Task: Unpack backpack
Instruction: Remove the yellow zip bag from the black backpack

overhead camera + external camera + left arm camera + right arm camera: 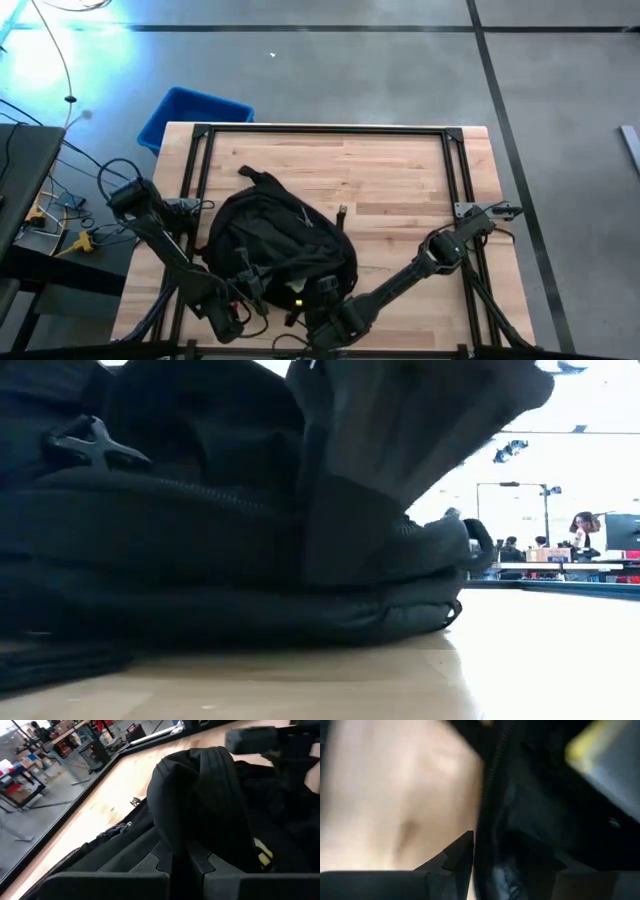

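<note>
The black backpack (280, 245) lies on the table's near left part and fills the low view (230, 550). Its opening faces the near edge, and a yellow-edged thing (297, 291) shows inside it (264, 854). My left gripper (238, 300) is at the opening's left side, shut on black fabric (181, 865). My right gripper (325, 300) is at the opening's right side, part open around the zippered edge (490, 865). In the low view a flap (420, 430) of the backpack stands raised. My left gripper pinches a raised fold of the backpack's fabric (182, 837) at the opening's rim between its two fingers; the fold stands up beyond the fingers while the body lies on the table. My right gripper is not yet closed on the opening's zippered edge (492, 805), which runs between its two fingers (457, 855); the view is blurred.
A blue bin (190, 115) stands on the floor beyond the table's far left corner. A black frame (330, 130) runs round the table top. Bare wood (400, 180) lies to the far side and right of the backpack. People and benches show in the room behind.
</note>
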Controlling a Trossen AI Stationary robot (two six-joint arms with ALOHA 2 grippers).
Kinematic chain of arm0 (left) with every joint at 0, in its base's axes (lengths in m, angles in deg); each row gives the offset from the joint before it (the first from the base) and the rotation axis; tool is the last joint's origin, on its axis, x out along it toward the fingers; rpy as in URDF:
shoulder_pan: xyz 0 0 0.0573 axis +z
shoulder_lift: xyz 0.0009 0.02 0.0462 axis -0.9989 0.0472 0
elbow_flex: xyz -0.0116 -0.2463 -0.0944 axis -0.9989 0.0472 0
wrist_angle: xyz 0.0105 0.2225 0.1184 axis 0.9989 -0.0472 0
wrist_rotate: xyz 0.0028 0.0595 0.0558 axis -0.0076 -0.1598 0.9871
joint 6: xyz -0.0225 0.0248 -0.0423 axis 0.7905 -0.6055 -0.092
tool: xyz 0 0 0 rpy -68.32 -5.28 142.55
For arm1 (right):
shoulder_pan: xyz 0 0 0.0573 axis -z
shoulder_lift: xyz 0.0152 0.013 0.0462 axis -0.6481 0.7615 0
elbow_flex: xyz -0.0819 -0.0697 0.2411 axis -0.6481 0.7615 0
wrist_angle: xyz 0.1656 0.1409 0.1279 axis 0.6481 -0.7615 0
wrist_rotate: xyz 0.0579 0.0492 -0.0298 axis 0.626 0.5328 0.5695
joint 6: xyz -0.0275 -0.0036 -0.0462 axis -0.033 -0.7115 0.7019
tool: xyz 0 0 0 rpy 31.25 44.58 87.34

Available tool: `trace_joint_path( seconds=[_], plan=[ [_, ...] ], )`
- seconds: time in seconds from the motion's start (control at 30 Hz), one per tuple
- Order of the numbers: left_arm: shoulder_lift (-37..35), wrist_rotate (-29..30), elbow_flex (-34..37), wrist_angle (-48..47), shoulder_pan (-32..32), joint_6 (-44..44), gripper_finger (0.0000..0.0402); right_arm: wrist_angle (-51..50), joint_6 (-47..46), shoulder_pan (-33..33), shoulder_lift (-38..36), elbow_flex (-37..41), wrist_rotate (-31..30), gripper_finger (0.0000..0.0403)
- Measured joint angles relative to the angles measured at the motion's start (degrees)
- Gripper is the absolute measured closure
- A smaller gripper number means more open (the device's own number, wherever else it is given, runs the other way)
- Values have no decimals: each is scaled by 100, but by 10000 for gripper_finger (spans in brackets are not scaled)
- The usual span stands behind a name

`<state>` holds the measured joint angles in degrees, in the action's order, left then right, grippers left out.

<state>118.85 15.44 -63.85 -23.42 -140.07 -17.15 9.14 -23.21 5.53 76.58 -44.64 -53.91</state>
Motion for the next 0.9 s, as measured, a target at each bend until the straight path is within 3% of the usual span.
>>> trace_joint_path(
  seconds=[0.23, 0.6, 0.9],
  plan=[
    [-342, 186, 4, 181, -101, -362, 401, 6, 243, 109, -45, -2, -912, 276],
    [-455, 326, 9, 173, -254, -733, 401, 486, 2560, 236, -64, -11, -1701, 276],
    [-455, 236, 9, 139, -232, -785, 401, 437, 3526, 247, -116, -463, -2568, 276]
  ],
)
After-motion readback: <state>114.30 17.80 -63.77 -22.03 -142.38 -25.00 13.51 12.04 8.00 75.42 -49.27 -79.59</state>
